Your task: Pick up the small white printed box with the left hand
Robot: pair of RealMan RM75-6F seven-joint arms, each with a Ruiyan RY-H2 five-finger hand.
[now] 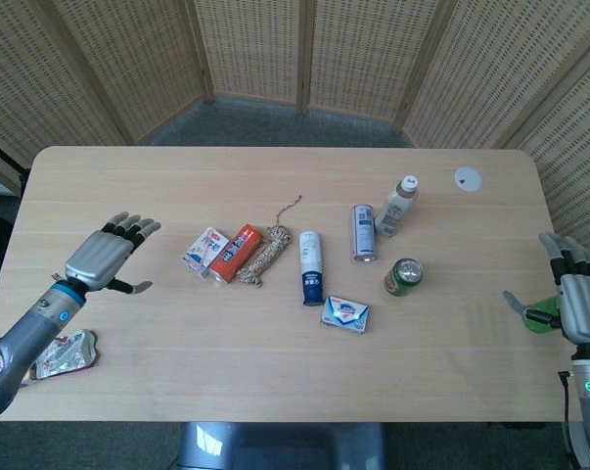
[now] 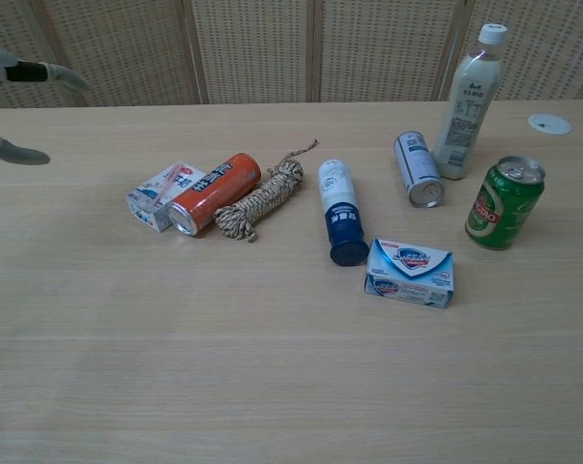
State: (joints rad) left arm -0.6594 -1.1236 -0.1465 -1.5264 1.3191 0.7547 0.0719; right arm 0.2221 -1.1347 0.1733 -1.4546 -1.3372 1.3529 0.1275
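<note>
Just to the right of the grey left hand (image 1: pixel 104 258), which hovered empty with fingers spread, the small white printed box (image 1: pixel 204 251) lay flat against an orange can (image 1: pixel 236 253) on the pale wooden surface (image 1: pixel 177 343), far from the right hand (image 1: pixel 573 302).

In the chest view only fingertips of the grey left hand (image 2: pixel 20 72) show, the rest cut off by the left edge. The head view's bottom-right corner crops the right hand (image 1: pixel 580 305), which hides part of a small green object (image 1: pixel 537 320).
</note>
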